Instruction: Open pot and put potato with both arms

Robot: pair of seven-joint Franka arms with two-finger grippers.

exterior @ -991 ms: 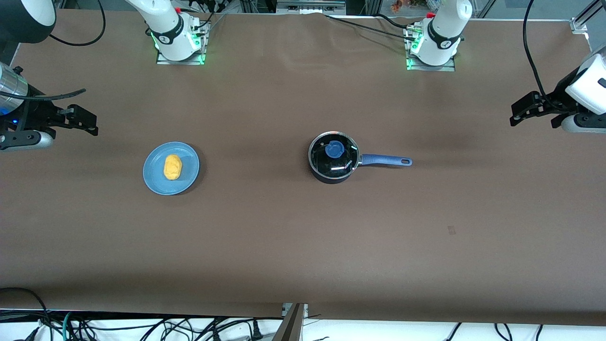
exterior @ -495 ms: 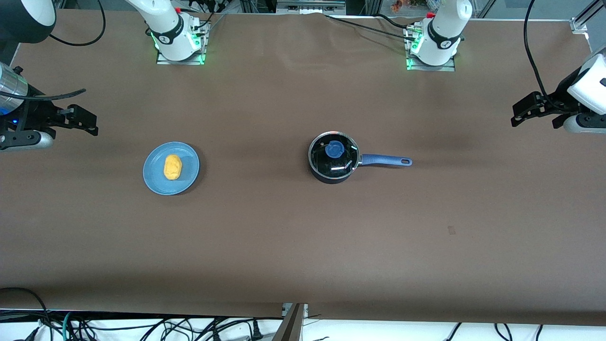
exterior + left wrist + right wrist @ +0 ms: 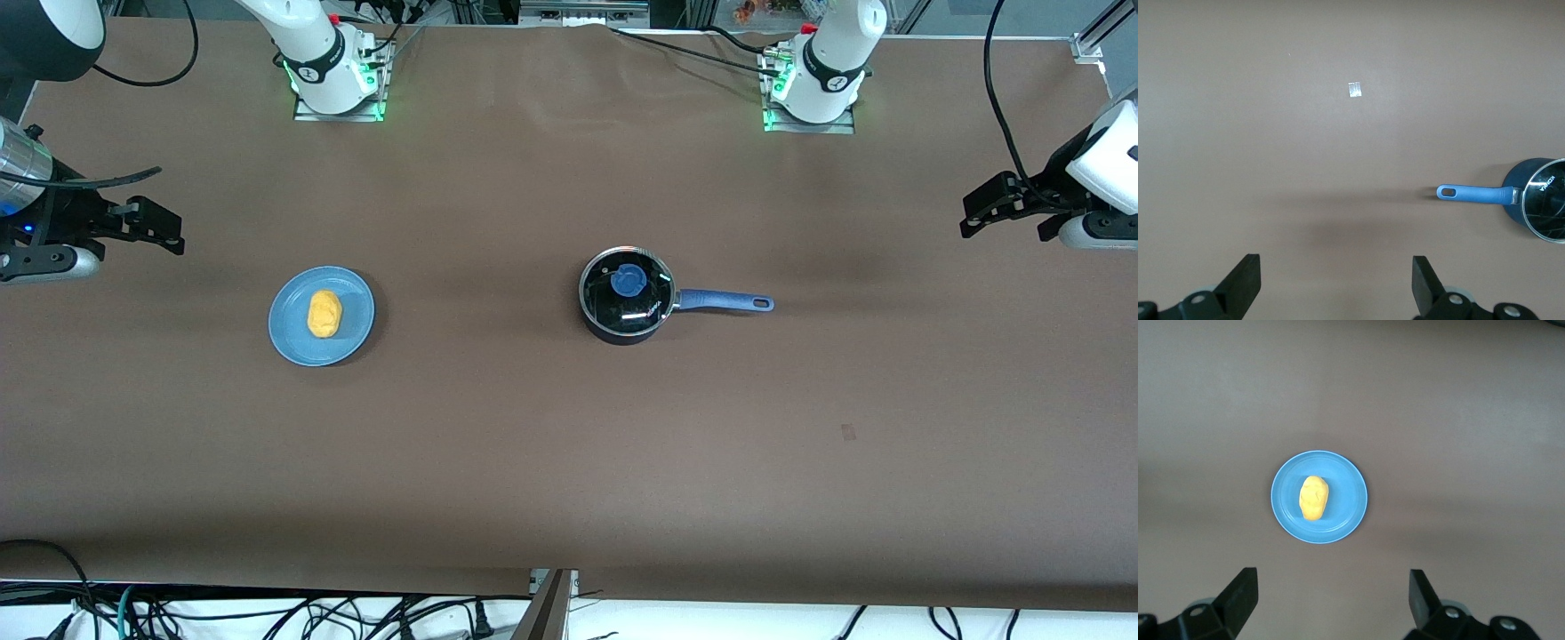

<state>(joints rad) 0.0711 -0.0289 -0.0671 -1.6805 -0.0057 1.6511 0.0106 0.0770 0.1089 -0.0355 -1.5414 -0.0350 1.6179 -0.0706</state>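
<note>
The black pot (image 3: 622, 322) stands mid-table with its glass lid (image 3: 642, 302) and the lid's blue knob (image 3: 629, 281) on it. Its blue handle (image 3: 725, 300) points toward the left arm's end. The potato (image 3: 324, 314) lies on a light-blue plate (image 3: 293, 342) toward the right arm's end. My left gripper (image 3: 971, 218) is open and empty, up over the table's left-arm end; its wrist view shows the pot (image 3: 1517, 193) and handle (image 3: 1475, 194). My right gripper (image 3: 169, 233) is open and empty over the table's right-arm end; its wrist view shows the potato (image 3: 1314, 497) on the plate (image 3: 1346, 487).
A small pale mark (image 3: 849, 432) lies on the brown table cover nearer the front camera than the pot handle; it also shows in the left wrist view (image 3: 1355, 89). The arm bases (image 3: 338, 84) (image 3: 813, 98) stand along the table's robot edge. Cables hang at the front edge.
My left gripper has not moved. The right gripper, pot, lid, plate and potato have not moved.
</note>
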